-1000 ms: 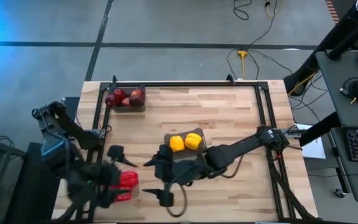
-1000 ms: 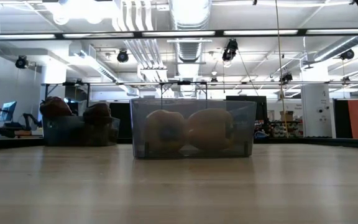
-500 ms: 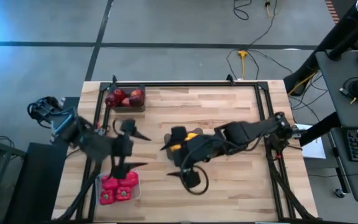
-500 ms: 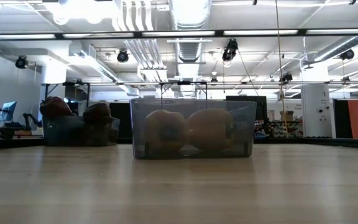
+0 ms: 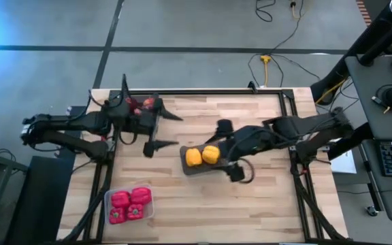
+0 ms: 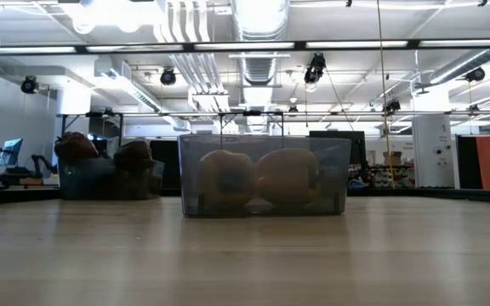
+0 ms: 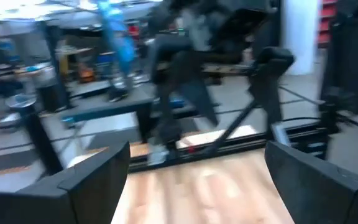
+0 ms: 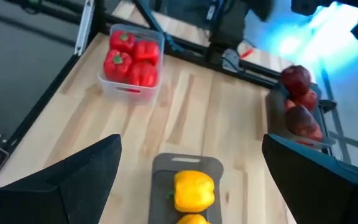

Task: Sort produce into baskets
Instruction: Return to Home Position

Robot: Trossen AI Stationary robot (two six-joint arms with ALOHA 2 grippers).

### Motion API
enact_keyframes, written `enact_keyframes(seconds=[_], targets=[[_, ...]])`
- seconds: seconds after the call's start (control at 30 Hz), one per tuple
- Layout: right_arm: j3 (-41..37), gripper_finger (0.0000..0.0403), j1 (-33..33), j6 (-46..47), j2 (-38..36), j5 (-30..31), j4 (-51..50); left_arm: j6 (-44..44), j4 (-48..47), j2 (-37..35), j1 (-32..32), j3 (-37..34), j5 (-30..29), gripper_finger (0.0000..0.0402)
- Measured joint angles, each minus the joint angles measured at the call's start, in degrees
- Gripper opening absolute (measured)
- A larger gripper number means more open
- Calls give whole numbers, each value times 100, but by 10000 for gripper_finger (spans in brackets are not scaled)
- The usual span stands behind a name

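Note:
Two yellow bell peppers lie in a dark grey basket at mid-table; they also show in the low view and the right wrist view. Several red peppers fill the clear basket at the near left. Red apples lie in a dark basket at the far left. My left gripper is open and empty beside the apple basket. My right gripper is open and empty just right of the yellow peppers.
A black frame runs along the table's far edge and down both sides. Bare wood lies at the near right and between the baskets. Cables and a desk stand beyond the table on the right.
My left gripper has swung from over the red-pepper basket toward the table's far edge and now stands by the apple basket. My right gripper has drawn back from the near middle toward the right and far, past the yellow-pepper basket. Both stay open and empty.

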Motion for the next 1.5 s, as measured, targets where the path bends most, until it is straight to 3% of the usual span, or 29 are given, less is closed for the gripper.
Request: enact_keyframes(seconds=[0.2,0.27,0.4,0.5,0.6,0.73,0.97,1.2,1.37,1.5], targets=[[-2961,382,-365,11,-1822,-111,2046,-211,257,-895,643,-1101,2,355],[-3817,382,-699,9,-2316,-546,2693,-338,279,-1263,742,-1441,4,355],[-5418,382,-1738,-9,-2983,-1973,4623,-422,290,-1878,821,-2099,4,355],[-6278,382,-2309,182,-3377,-2083,5349,-505,253,-2279,821,-2534,12,355],[-6809,382,-2462,334,-3965,-1730,5436,-531,267,-2768,821,-2848,11,355],[-7340,382,-2468,383,-4979,-1713,5210,-525,122,-3447,821,-3151,-95,355],[-8209,382,-2423,626,-6710,-1490,5148,-699,-308,-4420,818,-3790,-1303,355],[-9273,382,-2307,621,-8383,-1498,5193,-864,-888,-5187,818,-4321,-1310,355],[-10057,382,-2274,1135,-8313,-1508,5878,-1089,-1987,-5849,800,-4358,-1304,355],[-10051,382,-2210,1611,-8013,-1409,5639,-1160,-2149,-5968,781,-4514,-1118,355]])
